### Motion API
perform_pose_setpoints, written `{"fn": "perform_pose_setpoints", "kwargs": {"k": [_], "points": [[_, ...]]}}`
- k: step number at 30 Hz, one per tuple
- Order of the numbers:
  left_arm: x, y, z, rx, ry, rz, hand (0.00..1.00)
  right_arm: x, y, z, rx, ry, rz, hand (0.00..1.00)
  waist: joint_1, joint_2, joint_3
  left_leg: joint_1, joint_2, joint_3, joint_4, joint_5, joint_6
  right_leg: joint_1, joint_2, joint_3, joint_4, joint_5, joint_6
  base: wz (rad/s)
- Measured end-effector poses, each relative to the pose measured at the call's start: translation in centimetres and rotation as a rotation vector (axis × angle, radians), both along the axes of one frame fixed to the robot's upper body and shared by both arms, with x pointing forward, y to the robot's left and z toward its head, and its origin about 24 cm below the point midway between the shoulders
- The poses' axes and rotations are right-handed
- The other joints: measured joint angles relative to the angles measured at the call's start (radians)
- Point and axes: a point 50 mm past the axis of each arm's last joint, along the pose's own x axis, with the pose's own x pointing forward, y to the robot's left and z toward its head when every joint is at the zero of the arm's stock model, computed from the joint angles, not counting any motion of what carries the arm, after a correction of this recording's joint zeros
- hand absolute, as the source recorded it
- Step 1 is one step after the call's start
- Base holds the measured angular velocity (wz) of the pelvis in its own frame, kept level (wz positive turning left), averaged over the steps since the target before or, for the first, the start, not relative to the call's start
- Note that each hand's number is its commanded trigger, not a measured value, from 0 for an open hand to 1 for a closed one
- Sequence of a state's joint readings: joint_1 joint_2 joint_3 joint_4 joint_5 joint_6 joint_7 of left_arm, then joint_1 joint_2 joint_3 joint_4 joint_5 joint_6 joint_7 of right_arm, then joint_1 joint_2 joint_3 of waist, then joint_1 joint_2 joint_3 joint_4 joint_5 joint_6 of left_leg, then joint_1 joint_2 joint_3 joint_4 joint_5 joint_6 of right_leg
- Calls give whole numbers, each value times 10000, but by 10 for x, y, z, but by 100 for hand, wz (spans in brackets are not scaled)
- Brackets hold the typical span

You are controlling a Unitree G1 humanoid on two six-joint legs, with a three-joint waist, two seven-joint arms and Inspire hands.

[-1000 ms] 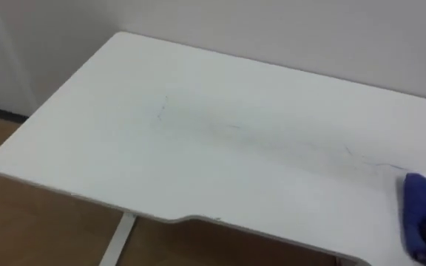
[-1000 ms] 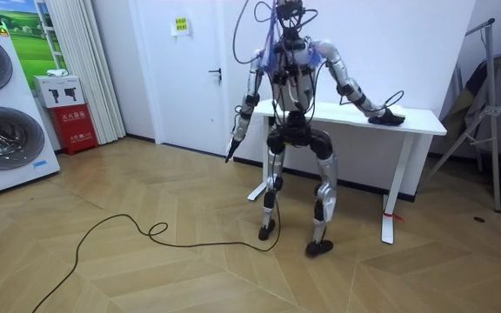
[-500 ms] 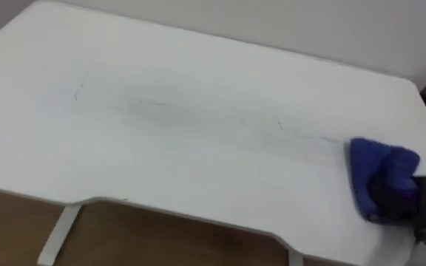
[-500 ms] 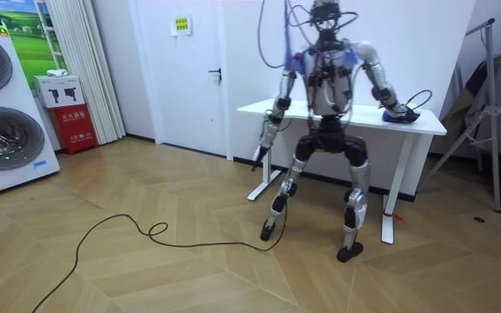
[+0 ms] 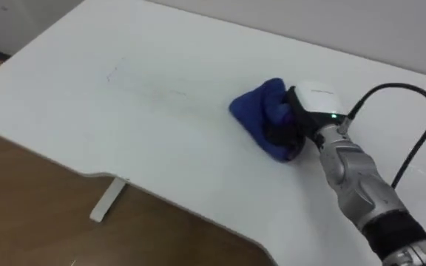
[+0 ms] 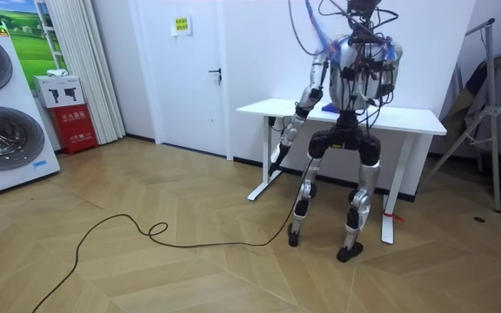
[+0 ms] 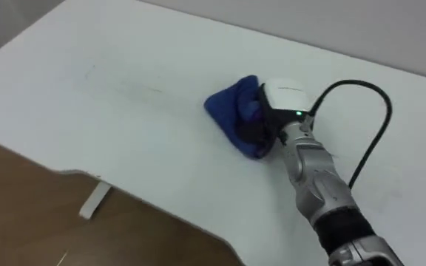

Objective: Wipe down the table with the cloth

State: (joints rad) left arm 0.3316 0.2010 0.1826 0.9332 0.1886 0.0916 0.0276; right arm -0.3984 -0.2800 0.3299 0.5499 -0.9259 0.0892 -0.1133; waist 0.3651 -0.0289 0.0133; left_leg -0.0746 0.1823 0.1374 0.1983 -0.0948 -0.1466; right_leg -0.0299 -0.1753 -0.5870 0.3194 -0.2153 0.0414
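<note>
A crumpled blue cloth (image 5: 251,111) lies on the white table (image 5: 124,125), right of its middle. My right hand (image 5: 310,102) rests on the cloth's right side with its dark fingers curled into the folds; the arm comes in from the lower right. Faint pen marks (image 5: 117,72) show on the tabletop to the cloth's left. In the room view I stand facing the table (image 6: 416,119) with my back to the camera. My left hand (image 6: 283,143) hangs by the table's edge on the room view's left.
The table's curved front edge (image 5: 117,177) runs along the lower left, with a white leg (image 5: 107,203) and wooden floor below. A wall (image 5: 361,22) stands right behind the table. A black cable (image 5: 413,133) loops over the tabletop to the right of my hand.
I have stepped to the room view's right and turned square to the table. My right hand has slid the cloth from the table's right end leftward toward the middle.
</note>
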Motion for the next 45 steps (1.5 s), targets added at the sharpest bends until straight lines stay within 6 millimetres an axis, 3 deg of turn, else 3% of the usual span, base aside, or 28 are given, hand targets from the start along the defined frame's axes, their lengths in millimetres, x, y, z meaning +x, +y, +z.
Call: {"fn": "perform_pose_setpoints", "kwargs": {"k": [3,4,5,7,12,17,20,22,26,29,31,34,37,39,42,45], "points": [[-8,3,1,70,221,211,0,-17,-10,-17,412,221,-202,100,-61,-327,-73,97,-223,-235,-38,0,5,436,-60,-266,-496,145,234,31],[-5,3,1,79,153,192,0,-22,-12,-22,489,231,-257,100,-77,-406,-40,201,-271,-316,-80,-11,24,667,-53,-389,-660,198,291,24],[-3,3,1,80,88,171,0,-24,-13,-24,501,219,-308,100,-96,-447,-56,209,-287,-331,-100,-25,49,720,-59,-454,-674,204,302,29],[19,4,2,108,-605,-85,0,-29,-16,-27,565,89,-442,100,-123,-579,10,232,-314,-427,-124,-39,71,863,-61,-623,-739,215,329,21],[41,4,4,249,-1178,-493,0,-28,-16,-29,607,-138,-648,100,-3,-594,9,258,-340,-433,-169,-83,145,925,-58,-652,-816,244,387,3],[47,3,4,420,-1193,-587,0,-23,-3,-26,677,-179,-454,100,87,-639,-8,356,-328,-384,-341,-85,156,784,-8,-406,-835,325,372,-14],[51,3,5,521,-1262,-620,0,-22,-5,-25,874,-154,-688,100,299,-677,-26,354,-286,-266,-380,-85,156,610,31,-209,-813,360,321,-16],[48,4,5,628,-1245,-579,0,-22,-6,-26,1043,-111,-778,100,217,-679,-21,356,-286,-255,-382,-86,157,603,29,-188,-826,399,311,-9],[36,5,5,697,-1093,-310,0,-40,-19,-43,1945,-162,-1423,100,-84,-533,24,580,-317,-298,-376,-138,206,951,26,-284,-954,455,354,8],[15,8,5,875,-725,126,0,-69,-38,-61,3057,-368,-2458,100,-620,-342,-17,681,-453,-479,-355,-219,275,1259,-78,-524,-1035,458,472,25],[-7,15,7,1077,-402,855,0,-100,-63,-73,3798,-645,-3743,100,-1127,-254,-104,726,-612,-518,-334,-277,374,1407,-194,-590,-1137,475,623,15],[-20,26,12,1531,-358,1638,0,-135,-98,-80,3875,-1044,-5580,100,-1523,-193,-158,892,-745,-441,-340,-355,486,1550,-330,-508,-1165,525,740,-5],[-24,34,16,1936,-457,1958,0,-148,-115,-85,3767,-1012,-6487,100,-1797,-175,-174,1131,-755,-304,-341,-414,505,1706,-345,-359,-1179,552,768,-15],[-18,35,18,2069,-837,1885,0,-153,-124,-87,3694,-987,-6919,100,-2173,-123,-234,1254,-763,-272,-333,-429,508,1796,-340,-159,-1175,553,769,-5],[-11,35,20,2103,-1200,1752,0,-157,-135,-85,3541,-944,-7197,100,-2392,-21,-297,1377,-759,-150,-349,-428,509,1807,-335,84,-1154,557,763,-12],[-7,35,20,2087,-1353,1667,0,-157,-138,-85,3484,-679,-7142,100,-2540,-18,-300,1448,-755,-84,-370,-433,514,1873,-337,147,-1160,557,762,-8]]}}
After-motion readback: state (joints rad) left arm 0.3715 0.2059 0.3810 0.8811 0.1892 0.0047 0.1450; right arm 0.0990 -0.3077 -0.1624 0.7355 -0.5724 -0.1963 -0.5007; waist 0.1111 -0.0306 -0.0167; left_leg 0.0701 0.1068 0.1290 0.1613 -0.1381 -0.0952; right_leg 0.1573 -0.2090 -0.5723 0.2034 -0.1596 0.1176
